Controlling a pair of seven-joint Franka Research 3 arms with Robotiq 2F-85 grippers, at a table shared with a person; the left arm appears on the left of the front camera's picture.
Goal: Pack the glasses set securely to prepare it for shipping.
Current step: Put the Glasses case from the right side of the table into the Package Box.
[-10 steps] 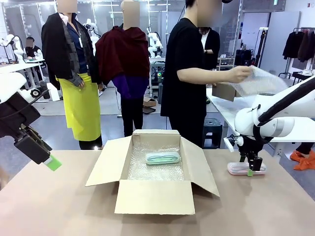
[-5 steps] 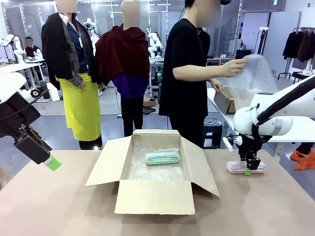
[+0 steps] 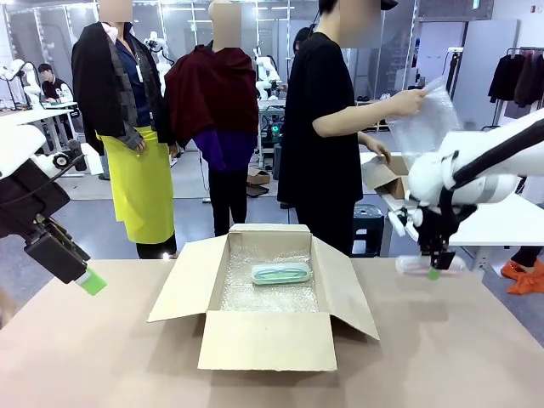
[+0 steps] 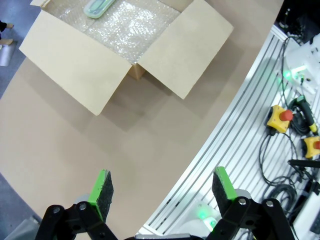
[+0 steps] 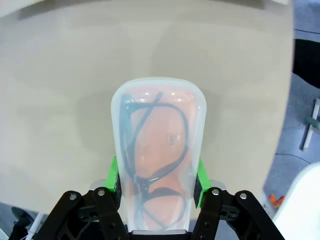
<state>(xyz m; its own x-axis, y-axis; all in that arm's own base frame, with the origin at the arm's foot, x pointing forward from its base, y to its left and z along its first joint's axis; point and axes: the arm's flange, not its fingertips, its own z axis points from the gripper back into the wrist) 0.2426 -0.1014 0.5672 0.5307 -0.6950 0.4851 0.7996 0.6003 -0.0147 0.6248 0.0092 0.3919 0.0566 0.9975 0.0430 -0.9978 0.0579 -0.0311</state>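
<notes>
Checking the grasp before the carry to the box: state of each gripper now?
Left gripper: open, holding nothing.
Right gripper: shut on the pink glasses pack.

Matt brown cardboard box (image 3: 268, 340) w/ shiny clear bubble wrap (image 3: 246, 297) inside. Glossy, smooth clear-plastic shell on pink pack (image 5: 159, 130). Matt, smooth tan counter (image 3: 85, 365).

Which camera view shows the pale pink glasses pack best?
The right wrist view: the pale pink pack sits large and sharp in the right gripper, with dark frames visible inside. The front view gives it small and blurred, at far right. The left wrist view takes in the box and the mint green pack.
</notes>
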